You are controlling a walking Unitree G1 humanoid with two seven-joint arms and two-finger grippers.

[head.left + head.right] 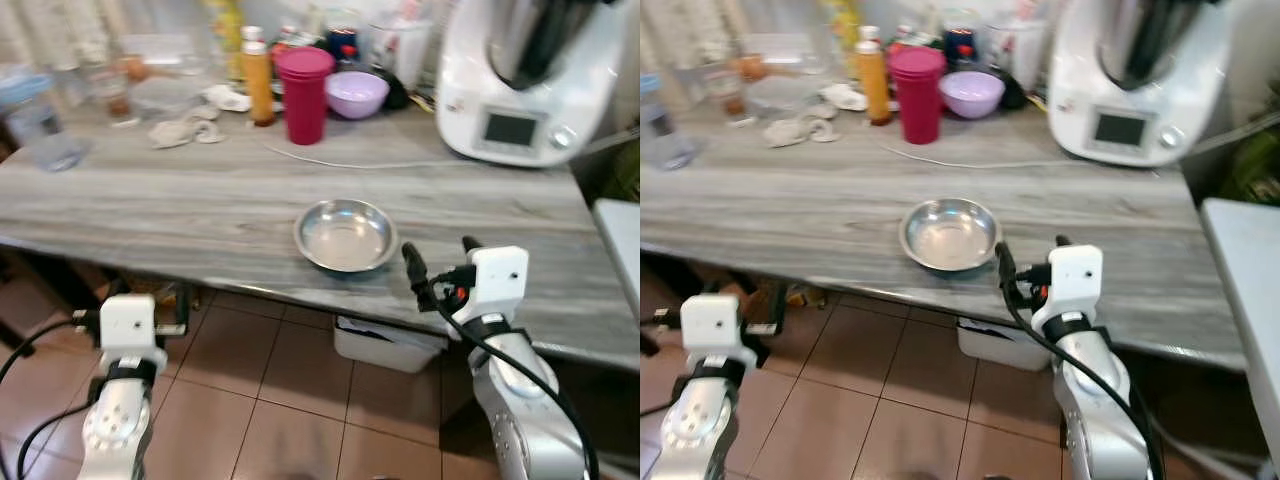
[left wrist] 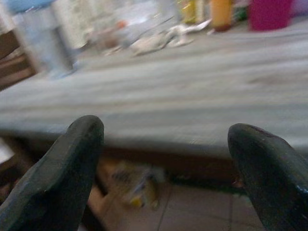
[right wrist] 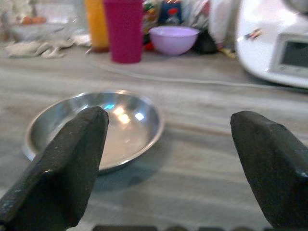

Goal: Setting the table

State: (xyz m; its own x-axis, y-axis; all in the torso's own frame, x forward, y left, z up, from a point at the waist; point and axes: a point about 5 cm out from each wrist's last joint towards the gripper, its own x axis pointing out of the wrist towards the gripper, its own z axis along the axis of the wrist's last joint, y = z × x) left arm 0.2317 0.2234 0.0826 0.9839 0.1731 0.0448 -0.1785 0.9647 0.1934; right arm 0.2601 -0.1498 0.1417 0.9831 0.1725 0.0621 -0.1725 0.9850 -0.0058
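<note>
Right gripper (image 1: 440, 262), fingers spread and empty, should probably straddle the steel bowl (image 1: 345, 235)'s near rim squarely; left gripper (image 2: 163, 159) moves quickly, likewise spread.

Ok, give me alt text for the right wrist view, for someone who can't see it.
The right gripper is open, its two black fingers apart, the left one partly hiding a steel bowl on a grey wooden table. Behind stand a magenta cup, a lilac bowl and a white appliance.

Steel bowl (image 1: 345, 235) shiny; table (image 1: 180, 215) matt grey woodgrain; pink cup (image 1: 304, 95) smooth plastic.
</note>
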